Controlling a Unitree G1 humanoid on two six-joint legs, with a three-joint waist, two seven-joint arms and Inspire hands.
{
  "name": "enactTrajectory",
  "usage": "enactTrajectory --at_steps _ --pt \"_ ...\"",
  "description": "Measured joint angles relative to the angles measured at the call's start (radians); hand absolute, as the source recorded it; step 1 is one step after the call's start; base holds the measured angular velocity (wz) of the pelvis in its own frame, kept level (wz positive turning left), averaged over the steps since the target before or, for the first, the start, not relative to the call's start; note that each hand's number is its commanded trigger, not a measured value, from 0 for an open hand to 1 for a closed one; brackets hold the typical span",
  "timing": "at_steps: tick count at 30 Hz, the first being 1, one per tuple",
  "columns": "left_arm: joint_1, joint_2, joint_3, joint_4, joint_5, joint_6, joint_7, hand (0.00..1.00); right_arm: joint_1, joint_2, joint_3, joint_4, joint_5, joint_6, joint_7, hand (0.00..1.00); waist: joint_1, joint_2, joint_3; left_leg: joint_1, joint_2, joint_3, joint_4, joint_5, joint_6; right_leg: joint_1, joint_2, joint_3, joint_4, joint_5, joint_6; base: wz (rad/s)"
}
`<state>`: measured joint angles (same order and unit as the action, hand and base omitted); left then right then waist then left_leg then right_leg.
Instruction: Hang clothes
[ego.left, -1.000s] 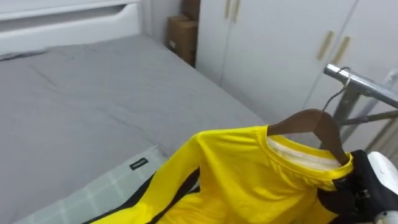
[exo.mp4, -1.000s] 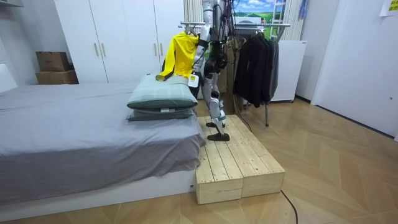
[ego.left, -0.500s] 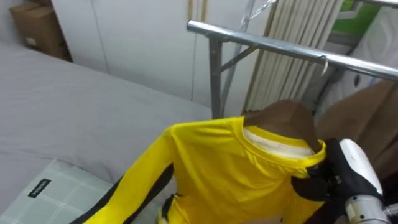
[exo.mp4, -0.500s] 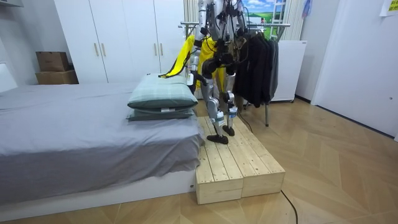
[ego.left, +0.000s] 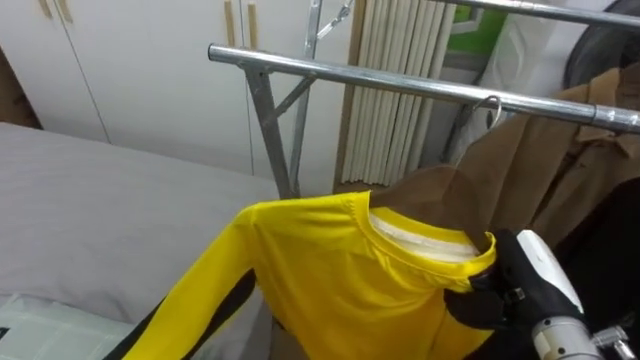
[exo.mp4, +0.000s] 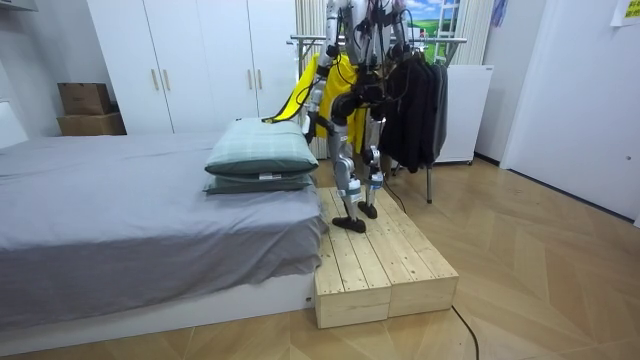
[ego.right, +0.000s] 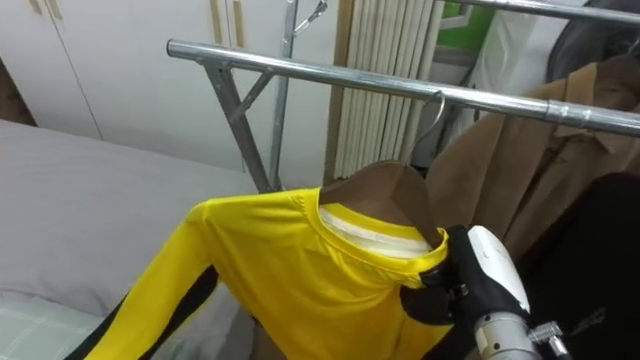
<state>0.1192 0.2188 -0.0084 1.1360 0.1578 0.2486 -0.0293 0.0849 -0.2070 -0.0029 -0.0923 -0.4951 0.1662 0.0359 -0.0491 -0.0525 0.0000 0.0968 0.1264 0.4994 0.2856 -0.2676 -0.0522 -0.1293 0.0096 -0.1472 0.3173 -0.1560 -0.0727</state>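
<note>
A yellow shirt (ego.left: 330, 280) with a black stripe on its sleeve hangs on a brown wooden hanger (ego.left: 440, 195). My right hand (ego.left: 520, 290) is shut on the hanger's right shoulder at the collar, low at the right of the eye views. The hanger's wire hook (ego.left: 490, 105) stands right at the metal rail (ego.left: 380, 82) of the clothes rack; I cannot tell whether it sits over the rail. In the room view the robot stands on the wooden platform (exo.mp4: 375, 260), facing the rack, with the yellow shirt (exo.mp4: 300, 85) held up on the room view's left of its body.
A brown coat (ego.left: 540, 180) and dark clothes (ego.left: 610, 250) hang on the rail to the right of the hook. The grey bed (ego.left: 100, 200) lies to my left, with pillows (exo.mp4: 262, 150) stacked at its end. White wardrobe doors (ego.left: 130, 60) stand behind.
The robot has turned from the bed toward the rack, and the view swung with it. The shirt on its hanger came along in the right hand, and its hook now stands at the rail.
</note>
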Motion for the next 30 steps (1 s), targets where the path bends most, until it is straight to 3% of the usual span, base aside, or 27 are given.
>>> enactTrajectory --at_steps 3,7,11,24,30 --pt "0.012 -0.001 -0.029 0.000 0.001 -0.033 0.018 0.00 -0.003 0.000 0.001 0.000 0.019 0.000 0.002 1.00 0.005 0.004 -0.0022 0.007 -0.004 -0.042 -0.009 0.001 -0.001 -0.005 0.017 0.035 0.009 0.005 -0.011 -0.36" --pt "0.043 -0.009 -0.017 0.001 0.013 -0.061 0.026 0.00 -0.005 -0.001 -0.010 0.000 0.025 -0.001 0.002 1.00 0.012 0.010 -0.0016 0.036 -0.015 -0.104 -0.057 0.008 -0.013 0.007 0.035 0.066 0.005 0.011 -0.017 -0.32" --pt "0.052 -0.013 -0.002 -0.007 0.031 -0.067 0.026 0.00 -0.005 0.000 -0.042 0.000 0.026 -0.002 0.002 1.00 0.003 0.011 -0.0038 0.038 -0.017 -0.119 -0.067 0.010 -0.016 0.006 0.047 0.090 -0.009 0.020 -0.015 -0.07" --pt "0.069 -0.011 0.026 -0.007 0.035 -0.084 0.025 0.00 -0.009 -0.007 -0.061 -0.001 0.036 -0.002 0.050 1.00 0.013 0.003 -0.0039 0.035 -0.020 -0.123 -0.074 0.010 -0.016 0.001 0.047 0.092 -0.010 0.024 -0.011 -0.01" --pt "0.071 -0.012 0.044 -0.009 0.044 -0.090 0.023 0.00 -0.035 -0.045 -0.063 -0.002 0.017 -0.002 0.072 1.00 0.026 -0.001 -0.0003 0.031 -0.026 -0.141 -0.081 0.010 -0.016 -0.006 0.045 0.091 -0.008 0.025 -0.011 0.00"
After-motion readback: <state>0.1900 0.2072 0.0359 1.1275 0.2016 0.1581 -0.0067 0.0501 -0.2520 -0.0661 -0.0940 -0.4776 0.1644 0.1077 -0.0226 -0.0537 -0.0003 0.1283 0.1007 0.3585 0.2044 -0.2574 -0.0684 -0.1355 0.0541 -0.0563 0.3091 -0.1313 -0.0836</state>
